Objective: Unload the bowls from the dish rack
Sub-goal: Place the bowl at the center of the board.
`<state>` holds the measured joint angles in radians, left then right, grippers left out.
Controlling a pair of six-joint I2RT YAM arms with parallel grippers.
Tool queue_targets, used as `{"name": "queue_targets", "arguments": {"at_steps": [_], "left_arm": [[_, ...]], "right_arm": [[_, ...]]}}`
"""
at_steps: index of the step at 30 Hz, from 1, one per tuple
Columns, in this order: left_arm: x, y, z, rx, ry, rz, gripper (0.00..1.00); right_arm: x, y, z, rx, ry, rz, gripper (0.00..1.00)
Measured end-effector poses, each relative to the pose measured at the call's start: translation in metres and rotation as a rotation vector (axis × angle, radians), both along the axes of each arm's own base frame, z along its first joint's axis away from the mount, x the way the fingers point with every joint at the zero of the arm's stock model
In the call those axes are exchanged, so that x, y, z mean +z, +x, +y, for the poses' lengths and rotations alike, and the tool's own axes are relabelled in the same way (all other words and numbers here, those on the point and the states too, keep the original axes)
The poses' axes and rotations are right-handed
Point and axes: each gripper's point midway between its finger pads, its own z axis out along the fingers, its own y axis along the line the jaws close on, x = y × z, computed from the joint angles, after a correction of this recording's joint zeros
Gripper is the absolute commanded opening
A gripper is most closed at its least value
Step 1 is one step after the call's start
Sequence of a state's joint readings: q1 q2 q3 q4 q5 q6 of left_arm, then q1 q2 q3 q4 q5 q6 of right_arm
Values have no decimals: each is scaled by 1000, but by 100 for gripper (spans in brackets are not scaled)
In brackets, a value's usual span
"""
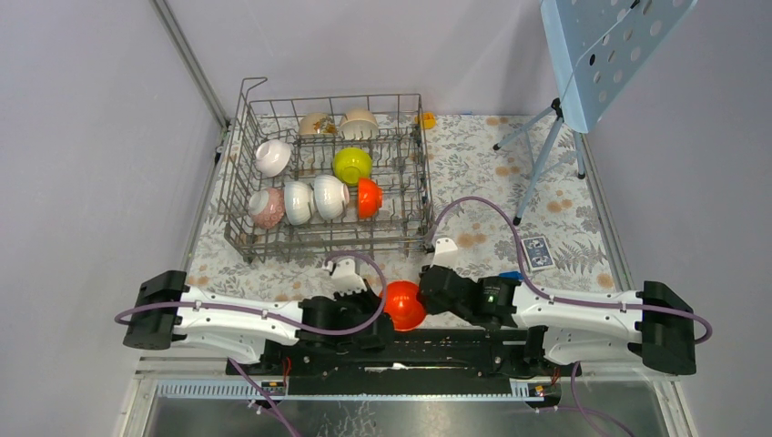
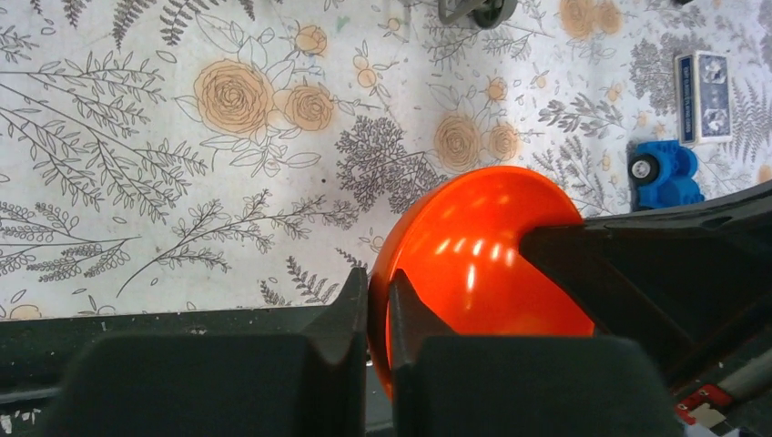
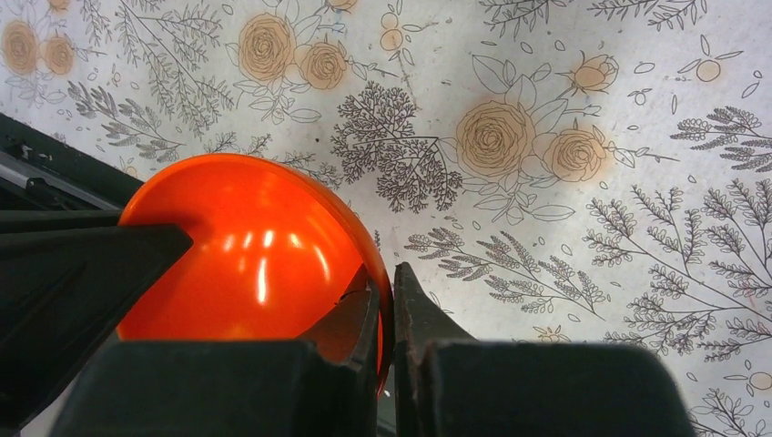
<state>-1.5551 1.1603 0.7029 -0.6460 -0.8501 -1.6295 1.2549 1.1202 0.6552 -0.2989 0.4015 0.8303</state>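
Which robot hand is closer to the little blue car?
Right. The right gripper pinches the orange bowl on the side toward the blue car. The left gripper pinches the opposite rim, with the bowl between it and the car.

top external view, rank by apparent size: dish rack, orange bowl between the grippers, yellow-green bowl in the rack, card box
1. dish rack
2. orange bowl and yellow-green bowl: look about alike, not ranked
3. card box
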Motion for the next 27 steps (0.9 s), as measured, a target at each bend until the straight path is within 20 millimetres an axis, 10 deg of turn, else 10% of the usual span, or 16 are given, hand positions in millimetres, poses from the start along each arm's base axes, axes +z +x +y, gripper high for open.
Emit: {"name": "queue_targets", "arguments": {"at_steps": [8, 27], "left_arm": [[-9, -5, -2, -40, 43, 20, 0], [-22, -6, -2, -33, 107, 33, 0]], "right_arm": [[10, 2, 5, 27, -21, -14, 46], [13, -2, -16, 78, -154, -17, 40]]}}
